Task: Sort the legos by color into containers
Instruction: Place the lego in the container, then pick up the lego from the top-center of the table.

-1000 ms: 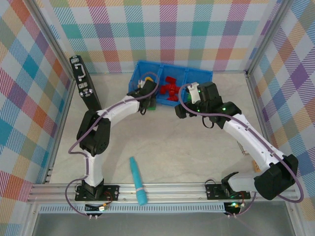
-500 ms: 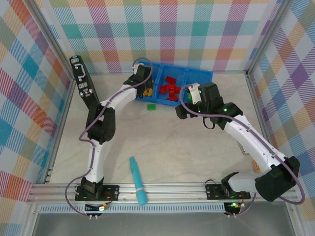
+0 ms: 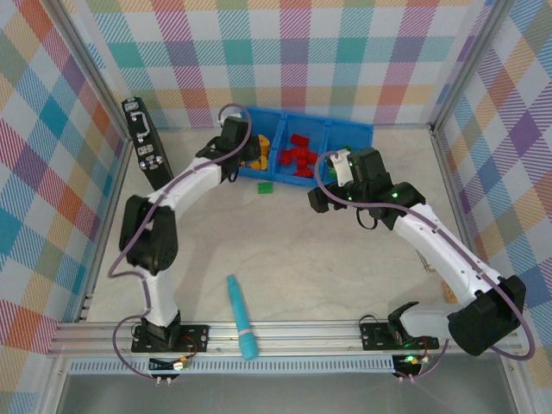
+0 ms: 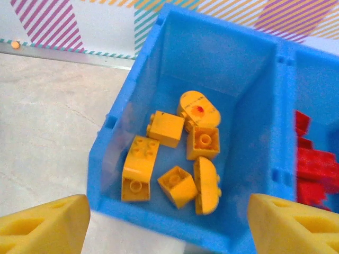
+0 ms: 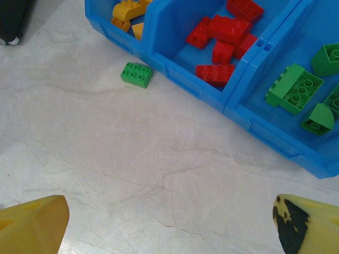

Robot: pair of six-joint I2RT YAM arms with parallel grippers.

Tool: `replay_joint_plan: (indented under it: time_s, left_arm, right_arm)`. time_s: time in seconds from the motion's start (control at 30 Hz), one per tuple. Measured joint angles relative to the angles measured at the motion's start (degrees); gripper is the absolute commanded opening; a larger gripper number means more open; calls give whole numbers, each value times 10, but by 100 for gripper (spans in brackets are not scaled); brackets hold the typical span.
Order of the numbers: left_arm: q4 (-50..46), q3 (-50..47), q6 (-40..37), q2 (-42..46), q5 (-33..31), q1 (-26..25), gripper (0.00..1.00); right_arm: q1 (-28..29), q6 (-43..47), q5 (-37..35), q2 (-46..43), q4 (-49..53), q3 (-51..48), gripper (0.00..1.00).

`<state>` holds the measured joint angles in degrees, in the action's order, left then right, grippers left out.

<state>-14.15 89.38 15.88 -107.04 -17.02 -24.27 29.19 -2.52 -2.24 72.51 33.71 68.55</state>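
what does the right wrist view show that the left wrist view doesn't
Right wrist view's own: a loose green lego on the table just outside the blue bin, the green legos in the bin's right compartment, and the open right claw above bare table.
Left wrist view's own: the whole left compartment with seven yellow-orange legos, the patterned wall behind, and the open left claw.
Shared: the bin, some yellow-orange pieces, and the red legos in the middle compartment.
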Motion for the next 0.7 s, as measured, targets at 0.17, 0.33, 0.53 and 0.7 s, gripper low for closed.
replay_joint_plan:
  time_s: [0.17, 0.33, 0.53, 0.7]
  left_arm:
    - [-10, -59, -3, 52, 35, -23, 81]
    - [-30, -105, -1, 23, 46, -52, 84]
    - [-29, -102, -1, -53, 45, -64, 84]
    - [-21, -59, -1, -115, 45, -64, 86]
  right_arm:
    - [0, 0, 2, 7, -3, 0, 99]
    - [0, 0, 2, 12, -4, 0, 99]
    - [0, 0, 1, 12, -4, 0, 99]
    - [0, 1, 1, 12, -4, 0, 99]
